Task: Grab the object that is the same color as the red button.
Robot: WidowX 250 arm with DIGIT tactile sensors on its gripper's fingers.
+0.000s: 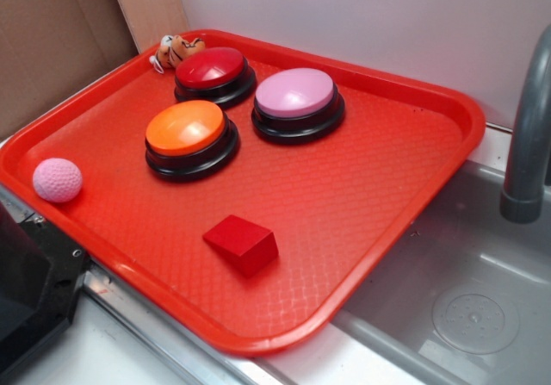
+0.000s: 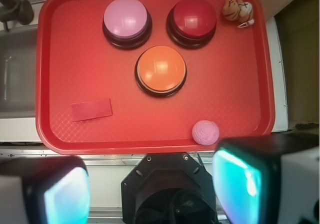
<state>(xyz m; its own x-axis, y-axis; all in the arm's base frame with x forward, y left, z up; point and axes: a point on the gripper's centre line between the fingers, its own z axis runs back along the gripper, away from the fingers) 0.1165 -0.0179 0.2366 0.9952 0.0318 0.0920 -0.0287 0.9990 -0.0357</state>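
Note:
The small red wedge block (image 1: pixel 242 244) lies on the red tray (image 1: pixel 465 109) near its front edge; in the wrist view the block (image 2: pixel 91 109) is at the tray's lower left. The red button (image 1: pixel 211 68) stands at the tray's far side, also in the wrist view (image 2: pixel 191 18). My gripper (image 2: pixel 155 184) is open and empty, high above the tray's near edge. Its two fingers (image 2: pixel 65 194) stand wide apart at the bottom of the wrist view, well away from the block. The gripper does not show in the exterior view.
An orange button (image 1: pixel 186 128) and a pink button (image 1: pixel 295 94) stand near the red one. A pink dimpled ball (image 1: pixel 57 180) lies at the tray's left corner, a small tiger toy (image 1: pixel 176 51) at the far corner. A sink (image 1: pixel 465 290) with a grey faucet (image 1: pixel 527 127) is right. The black robot base (image 1: pixel 26 290) is at the lower left.

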